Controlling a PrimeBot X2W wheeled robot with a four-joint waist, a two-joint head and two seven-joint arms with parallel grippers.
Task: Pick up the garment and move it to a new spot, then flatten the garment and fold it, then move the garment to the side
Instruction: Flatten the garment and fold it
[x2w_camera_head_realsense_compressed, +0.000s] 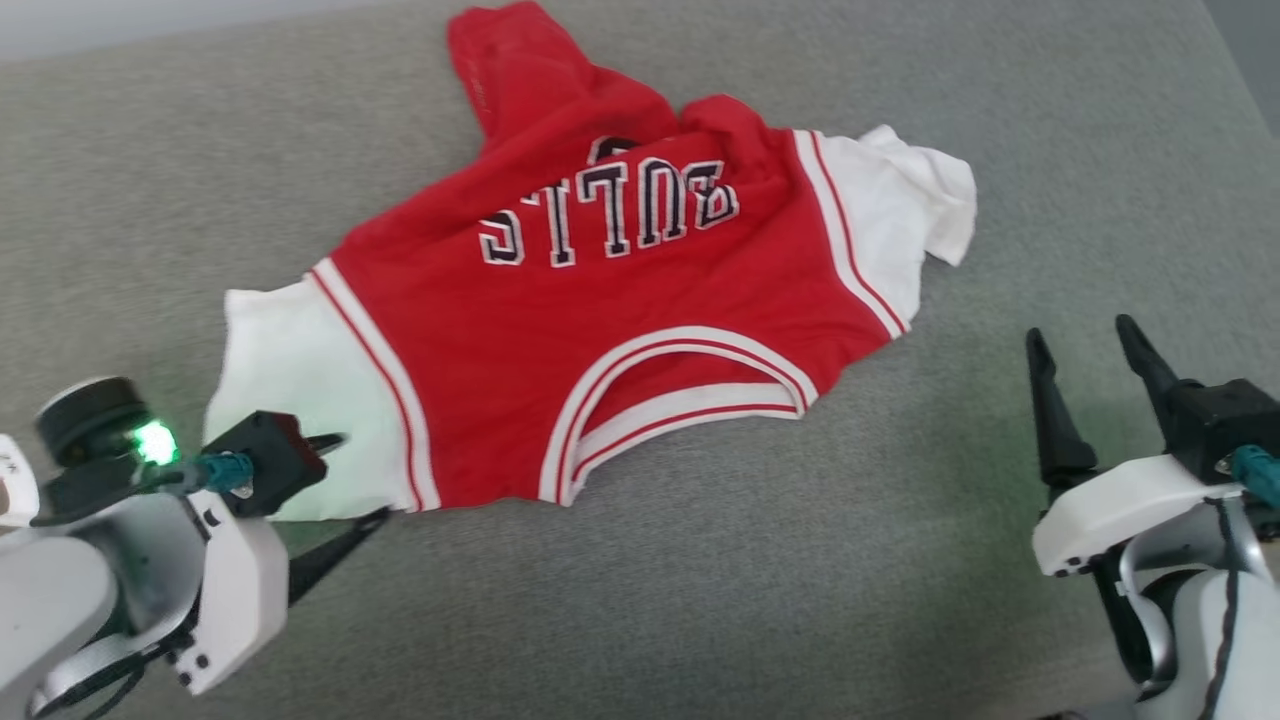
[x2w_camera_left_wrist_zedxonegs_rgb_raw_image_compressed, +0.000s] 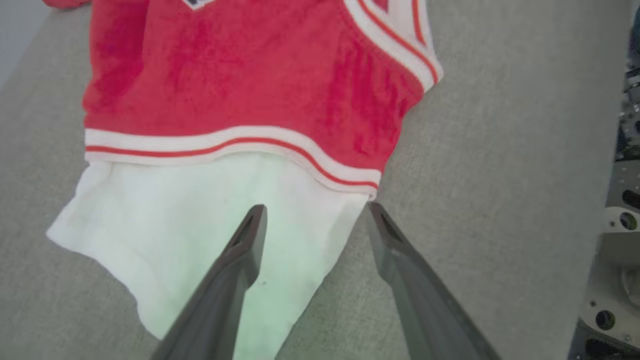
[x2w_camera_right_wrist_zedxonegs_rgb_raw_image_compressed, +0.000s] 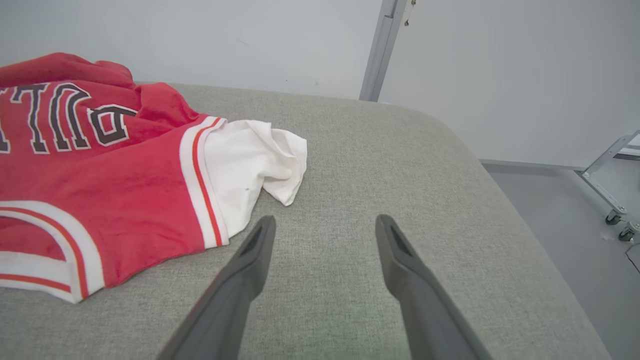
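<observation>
Red jersey T-shirt, white sleeves, black "BULLS" lettering (x2w_camera_head_realsense_compressed: 620, 300), lies rumpled on grey upholstered surface (x2w_camera_head_realsense_compressed: 900, 550). Left tool (x2w_camera_head_realsense_compressed: 362, 475) spread wide, straddling near sleeve's edge, likely for flattening pull. Right tool (x2w_camera_head_realsense_compressed: 1077, 330) open, empty, near other sleeve.

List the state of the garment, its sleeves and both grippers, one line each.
garment: lying front up on the grey cushion, far end bunched
sleeve by the left gripper: spread flat
other sleeve: crumpled
left gripper: open, one finger over the flat sleeve, holding nothing
right gripper: open, empty, apart from the garment
</observation>
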